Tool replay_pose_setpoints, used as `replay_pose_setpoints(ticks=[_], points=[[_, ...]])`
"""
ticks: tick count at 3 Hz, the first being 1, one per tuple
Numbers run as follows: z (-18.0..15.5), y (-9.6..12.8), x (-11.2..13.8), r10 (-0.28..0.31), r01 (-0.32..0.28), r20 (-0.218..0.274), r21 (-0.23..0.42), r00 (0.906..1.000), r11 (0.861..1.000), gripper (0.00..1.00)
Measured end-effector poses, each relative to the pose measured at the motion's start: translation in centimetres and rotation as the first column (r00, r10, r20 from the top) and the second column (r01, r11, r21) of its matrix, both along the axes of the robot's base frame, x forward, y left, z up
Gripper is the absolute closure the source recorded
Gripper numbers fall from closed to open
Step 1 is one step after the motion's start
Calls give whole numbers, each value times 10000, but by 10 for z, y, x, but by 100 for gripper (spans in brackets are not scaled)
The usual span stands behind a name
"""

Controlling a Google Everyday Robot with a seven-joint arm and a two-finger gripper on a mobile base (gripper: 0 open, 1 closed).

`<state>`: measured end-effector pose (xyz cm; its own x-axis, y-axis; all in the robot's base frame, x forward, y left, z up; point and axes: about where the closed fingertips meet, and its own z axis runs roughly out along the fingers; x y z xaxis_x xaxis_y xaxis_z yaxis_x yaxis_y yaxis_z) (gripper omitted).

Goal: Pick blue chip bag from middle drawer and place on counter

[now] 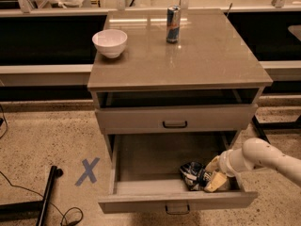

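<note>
The middle drawer [141, 161] is pulled out below the closed drawer. The blue chip bag [193, 174], dark blue foil with white markings, lies crumpled at the drawer's front right. My gripper [211, 174] reaches into the drawer from the right on a white arm. It is open, with one tan finger [213, 165] behind the bag's right end and the other in front. The bag rests on the drawer floor. The counter [207, 55] tops the grey cabinet.
A white bowl [110, 42] stands at the counter's left back and a slim blue-and-silver can [173, 24] at its back middle. The closed drawer front [175, 119] sits just above my arm. A blue tape X [88, 170] and a black pole [47, 197] are on the floor at left.
</note>
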<state>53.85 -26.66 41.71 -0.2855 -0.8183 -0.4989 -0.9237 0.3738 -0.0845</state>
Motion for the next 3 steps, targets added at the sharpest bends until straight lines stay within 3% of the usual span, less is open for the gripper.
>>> replay_pose_setpoints(ticks=[1, 2, 3], points=[[2, 0, 0, 0, 0, 0, 0, 10000, 10000, 72], [3, 0, 0, 0, 0, 0, 0, 10000, 10000, 41], [3, 0, 0, 0, 0, 0, 0, 10000, 10000, 18]])
